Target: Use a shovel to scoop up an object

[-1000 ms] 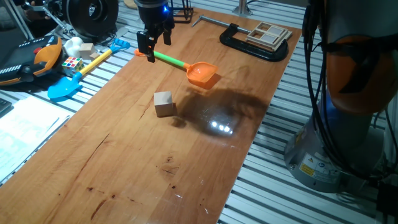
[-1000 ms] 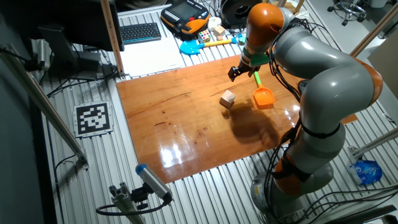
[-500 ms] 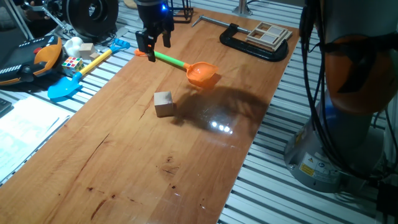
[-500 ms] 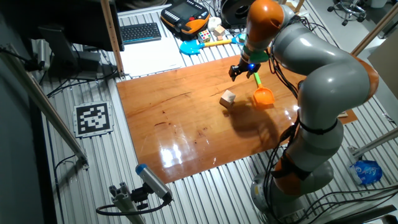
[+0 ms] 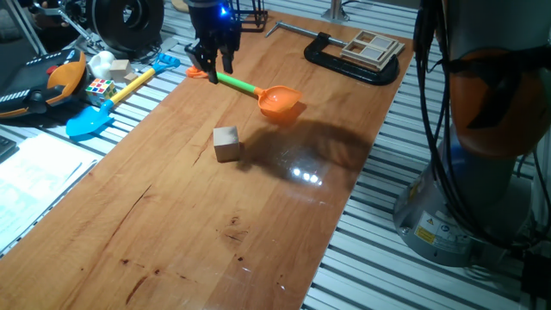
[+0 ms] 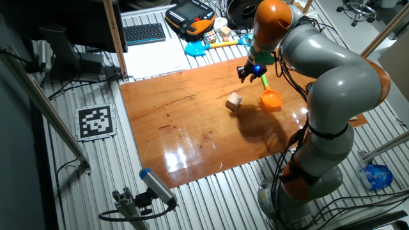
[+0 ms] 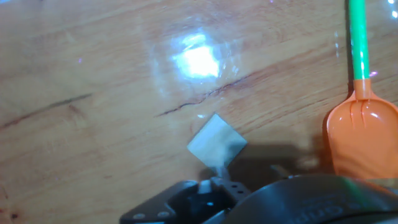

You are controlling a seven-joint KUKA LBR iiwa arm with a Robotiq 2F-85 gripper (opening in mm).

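Note:
The shovel (image 5: 258,91) lies on the wooden table (image 5: 189,232) with its orange scoop toward the right and its green shaft toward the back left. My gripper (image 5: 215,71) stands over its handle end, fingers well above the shaft with a small gap, still open. The light-brown wooden cube (image 5: 226,143) sits on the table in front of the scoop, apart from it. In the other fixed view the gripper (image 6: 251,73), shovel (image 6: 270,99) and cube (image 6: 234,101) show the same. The hand view shows the cube (image 7: 216,147) and the shovel (image 7: 364,140); its fingertips are not clear.
A blue-bladed shovel (image 5: 90,120) with a yellow shaft and a multicoloured puzzle cube (image 5: 99,88) lie off the table's left edge. A black C-clamp (image 5: 344,62) with wooden pieces sits at the far corner. The robot's base (image 5: 482,172) stands to the right.
The gripper has turned a little and its fingers have drawn closer together above the shaft. The shovel and the cube have not moved.

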